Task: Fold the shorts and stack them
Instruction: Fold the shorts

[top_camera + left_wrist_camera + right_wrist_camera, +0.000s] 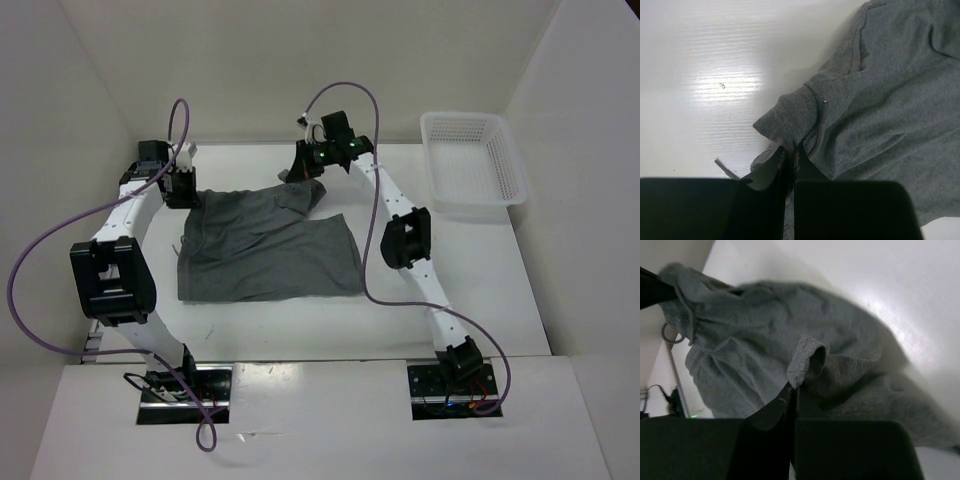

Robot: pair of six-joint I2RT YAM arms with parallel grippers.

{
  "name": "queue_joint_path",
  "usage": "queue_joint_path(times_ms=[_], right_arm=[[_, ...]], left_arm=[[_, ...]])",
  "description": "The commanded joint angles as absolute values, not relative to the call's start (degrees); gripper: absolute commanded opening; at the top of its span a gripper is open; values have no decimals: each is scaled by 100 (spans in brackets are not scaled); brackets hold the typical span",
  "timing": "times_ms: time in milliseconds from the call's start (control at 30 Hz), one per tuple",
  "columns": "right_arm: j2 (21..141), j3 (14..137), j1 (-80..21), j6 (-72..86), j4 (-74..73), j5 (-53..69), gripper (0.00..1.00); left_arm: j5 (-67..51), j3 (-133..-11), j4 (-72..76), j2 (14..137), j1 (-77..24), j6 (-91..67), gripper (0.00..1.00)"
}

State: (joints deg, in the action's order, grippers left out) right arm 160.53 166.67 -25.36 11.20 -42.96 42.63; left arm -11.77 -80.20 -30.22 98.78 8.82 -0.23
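Shorts lie mid-frame on the table, upper edge bunched. Left gripper is clamped on their upper-left corner fold, and right gripper pinches the upper-right hem. Bare tabletop runs right of them to the basket, upper right.

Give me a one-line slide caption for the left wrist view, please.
Left gripper shut on a bunched edge of the grey shorts, spread over the white table.

Left end effector pinched on a bunched edge of grey shorts, glossy white table at left
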Motion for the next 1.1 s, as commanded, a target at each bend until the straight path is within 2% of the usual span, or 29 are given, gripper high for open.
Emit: queue_joint_path(times_ms=[0, 33, 100, 300, 467, 600, 800, 967, 1067], right_arm=[[14821, 15097, -2654, 1512, -4245, 4027, 0], [14296, 14099, -2654, 1512, -4245, 3921, 0], [13723, 13232, -2654, 1197, -4245, 3569, 0], [12325, 11965, -2716, 432, -4061, 2515, 0], [10421, 9338, -2716, -166, -3631, 2514, 0], [9125, 7405, -2384, -360, -2666, 2619, 0], [7466, 5744, -2328, -1318, -2760, 3524, 0], [7137, 4976, -2646, -1318, -2365, 3367, 0], [7137, 5027, -2724, -1685, -2417, 3366, 0]], left_arm=[[-1441, -7928, -2989, 9800, 888, 0, 0], [-1441, -7876, -2919, 9739, 888, 0, 0], [-1494, -7823, -2857, 9738, 888, 0, 0], [-1556, -7770, -2804, 9668, 888, 0, 0], [-1416, -7603, -3084, 9176, 888, 0, 0], [-1301, -7357, -3304, 8615, 888, 0, 0], [-1810, -7542, -4612, 7903, 940, 0, 0], [-1627, -6488, -5133, 7033, 879, 0, 0], [-1424, -5837, -5080, 5867, 765, 0, 1]])
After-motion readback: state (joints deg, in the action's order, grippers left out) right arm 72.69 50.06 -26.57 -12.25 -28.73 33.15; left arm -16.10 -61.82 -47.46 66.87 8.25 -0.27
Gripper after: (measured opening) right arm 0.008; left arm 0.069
